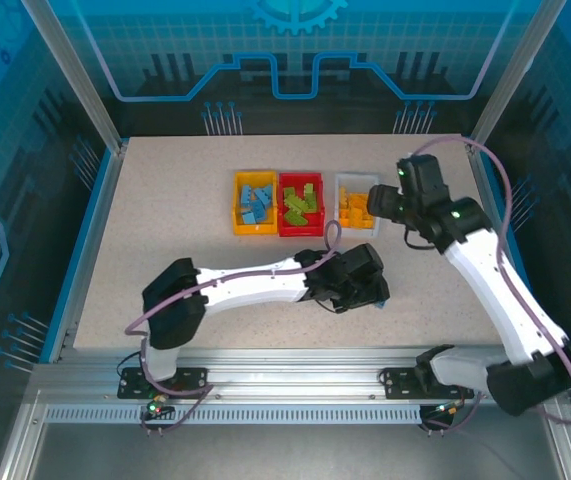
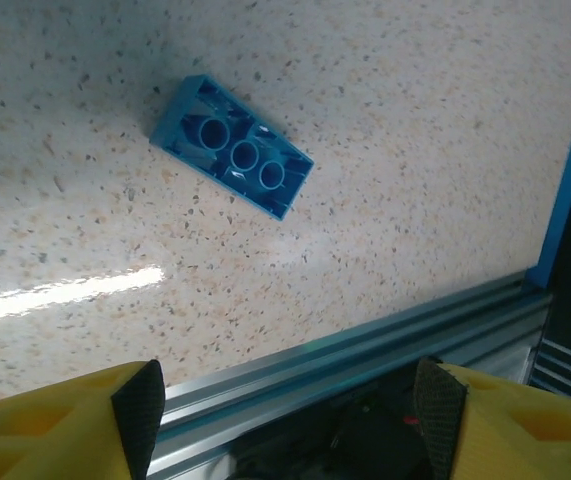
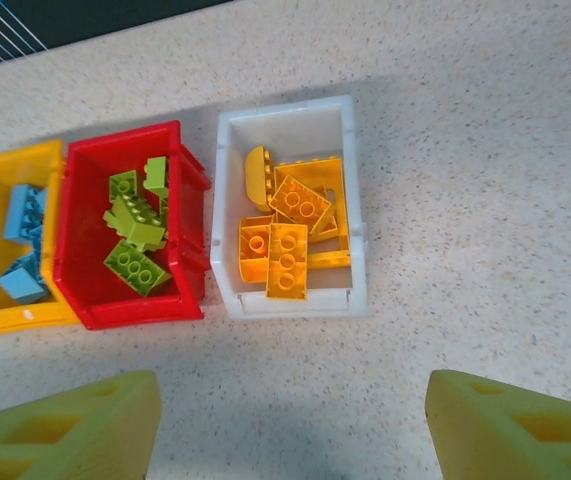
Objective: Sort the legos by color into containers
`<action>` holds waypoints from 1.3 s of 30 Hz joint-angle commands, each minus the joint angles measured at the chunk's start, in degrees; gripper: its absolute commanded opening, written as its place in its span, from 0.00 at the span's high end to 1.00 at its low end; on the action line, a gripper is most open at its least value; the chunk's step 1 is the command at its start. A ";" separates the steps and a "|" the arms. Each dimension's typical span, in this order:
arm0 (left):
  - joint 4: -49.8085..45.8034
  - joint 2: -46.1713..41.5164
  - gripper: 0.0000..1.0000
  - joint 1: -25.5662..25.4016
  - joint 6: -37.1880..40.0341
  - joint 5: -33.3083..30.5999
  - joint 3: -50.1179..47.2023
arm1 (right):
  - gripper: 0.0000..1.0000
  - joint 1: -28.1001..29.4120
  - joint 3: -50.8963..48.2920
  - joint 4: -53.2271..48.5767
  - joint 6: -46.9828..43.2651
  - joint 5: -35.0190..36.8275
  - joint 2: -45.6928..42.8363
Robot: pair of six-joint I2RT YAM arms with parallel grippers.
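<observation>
My right gripper (image 3: 290,425) hangs open and empty over the table (image 3: 485,200), at the right side of the white bin (image 3: 287,112). That bin holds the orange-yellow legos (image 3: 287,258). Just left of it the red bin (image 3: 130,135) holds green legos (image 3: 135,265), and further left the yellow bin (image 3: 10,158) holds blue legos (image 3: 23,215). My left gripper (image 2: 290,410), open and empty too, is well nearer me than the white bin, with a lone blue lego (image 2: 233,158) lying underside up ahead of its fingers.

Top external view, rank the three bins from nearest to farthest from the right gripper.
1. White bin, right end of the row, right by the right gripper.
2. Red bin, middle of the row.
3. Yellow bin, left end.
</observation>
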 commanded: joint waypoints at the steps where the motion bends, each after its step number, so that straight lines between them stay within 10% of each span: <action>1: -7.80 4.30 0.27 -0.03 -13.19 2.55 4.79 | 0.27 -0.61 -1.72 -5.82 -0.73 1.39 -5.19; 10: -3.74 12.97 0.24 2.05 -35.13 6.57 8.91 | 0.27 -0.94 -2.47 -10.91 -0.12 2.47 -14.71; 24: -4.96 19.99 0.25 4.65 -42.18 4.57 14.92 | 0.27 -0.99 -6.71 -13.17 2.52 -0.29 -19.43; 31: -10.35 23.22 0.39 5.23 -42.71 4.37 19.29 | 0.27 -0.98 -6.77 -13.58 3.32 -0.42 -20.24; 39: -4.83 19.32 0.77 6.13 -40.74 1.91 13.15 | 0.27 -0.98 -7.23 -12.92 2.91 -2.04 -20.39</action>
